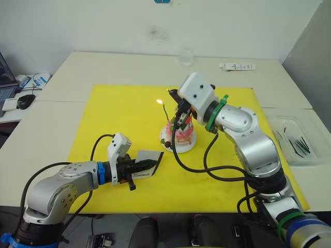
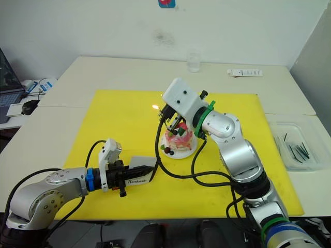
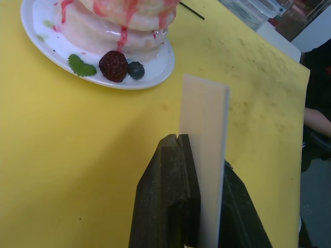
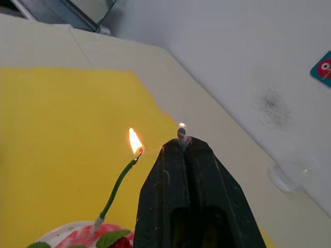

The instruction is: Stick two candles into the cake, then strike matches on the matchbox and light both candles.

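The cake (image 1: pixel 178 135) sits on its small white plate near the middle of the yellow mat (image 1: pixel 124 108) on the bench (image 1: pixel 103 67), and one candle (image 4: pixel 118 187) stands in its top, leaning a little, with a clear flame at its tip. So at least part of the job looks done: a candle is planted and burning. A second candle in the cake I cannot make out, since the right arm hangs over the cake in the head views and the right wrist view catches only one stem, so whether it is planted or lit is open.

The right hand (image 4: pixel 181 147) hovers just above the cake, close beside the lit candle. Its fingers are pressed together on a match (image 4: pixel 181 132), of which only a short stub shows past the tips, with a small glow at its end (it seems nearly spent).

The left hand (image 3: pixel 199 150) is low over the mat, near the front of the plate but apart from it, its fingers clamped on the matchbox (image 1: pixel 146 164), held out edge-on toward the cake.

Off to the robot's right, a clear tray (image 1: pixel 295 139) at the bench edge holds several thin dark sticks, presumably spare matches.

My judgement: the task is past halfway, and what remains is lighting the second candle, likely needing a fresh match struck on the box.
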